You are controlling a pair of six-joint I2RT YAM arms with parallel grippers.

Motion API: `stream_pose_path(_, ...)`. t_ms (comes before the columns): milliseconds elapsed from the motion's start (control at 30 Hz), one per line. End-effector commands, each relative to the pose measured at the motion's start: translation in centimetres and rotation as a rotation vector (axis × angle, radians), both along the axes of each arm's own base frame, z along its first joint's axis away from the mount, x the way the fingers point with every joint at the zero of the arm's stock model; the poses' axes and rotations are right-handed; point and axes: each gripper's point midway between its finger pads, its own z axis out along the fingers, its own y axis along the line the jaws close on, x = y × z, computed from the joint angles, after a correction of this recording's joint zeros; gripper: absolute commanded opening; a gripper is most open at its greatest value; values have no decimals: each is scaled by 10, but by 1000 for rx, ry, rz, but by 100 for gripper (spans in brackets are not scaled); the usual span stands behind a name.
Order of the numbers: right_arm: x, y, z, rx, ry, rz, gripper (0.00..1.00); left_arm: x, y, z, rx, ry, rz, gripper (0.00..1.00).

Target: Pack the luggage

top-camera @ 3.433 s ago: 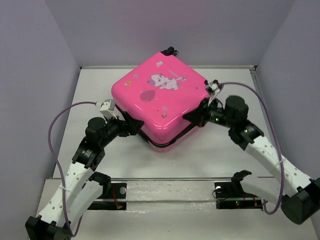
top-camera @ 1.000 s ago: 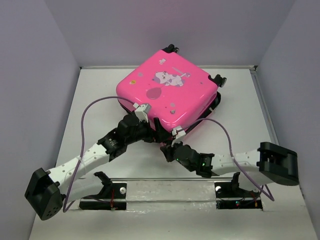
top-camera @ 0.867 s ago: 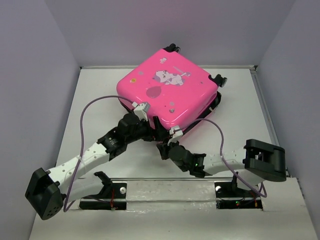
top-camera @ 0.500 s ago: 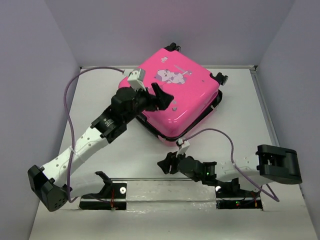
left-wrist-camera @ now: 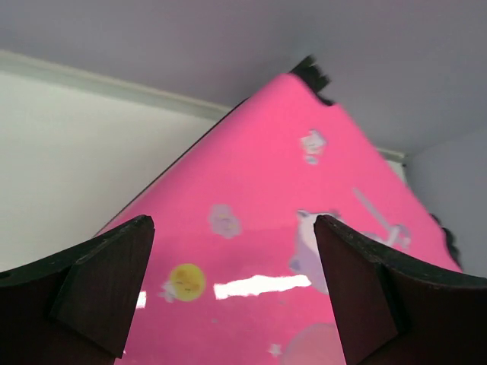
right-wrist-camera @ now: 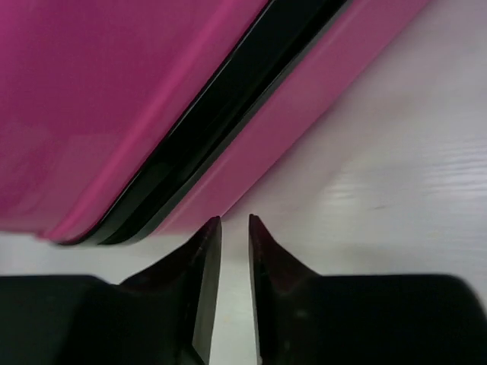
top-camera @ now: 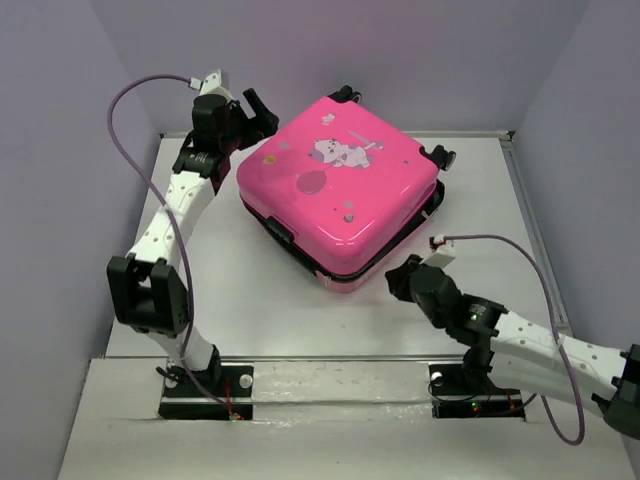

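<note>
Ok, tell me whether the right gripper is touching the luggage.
Cannot tell. Right wrist view: the right gripper ends at the edge of the luggage; neither gap nor contact shows plainly.

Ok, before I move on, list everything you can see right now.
luggage: one, bright pink with black zipper trim, lid down, flat mid-table
caster wheels: two visible, black, at the luggage's far corners
table: one, white, under everything
cables: two, purple, one looping off each arm
left hand: one, black, wide open, raised at the luggage's far-left corner, holding nothing
right hand: one, black, jaws a slit apart, low over the table at the luggage's near-right edge, holding nothing
</note>
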Motion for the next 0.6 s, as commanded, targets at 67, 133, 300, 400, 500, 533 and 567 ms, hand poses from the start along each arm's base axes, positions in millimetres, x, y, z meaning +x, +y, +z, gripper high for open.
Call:
stream_pose_path(67,56,-78,17,-145,3,-224,13,64,37,-10,30,81,6,99)
stream_pose_path(133,75,-94,19,-175,27,-271,9,83,33,-47,22,193,-62,99)
stream_pose_path(300,119,-110,10,-145,70,-277,7,133,32,-62,11,245,-78,99)
stream_pose_path(400,135,-109,1,-116,100,-242,7,145,47,-97,-76,292,-68,99)
stream_pose_path(500,151,-116,2,-118,103,-254,7,155,52,-125,-70,336,-71,99)
stream_pose_path(533,159,-119,4,-108,99,-260,7,154,48,-143,-73,379,-93,99)
stream_pose_path(567,162,-119,9,-100,86,-256,7,153,44,-151,-82,392,-109,99)
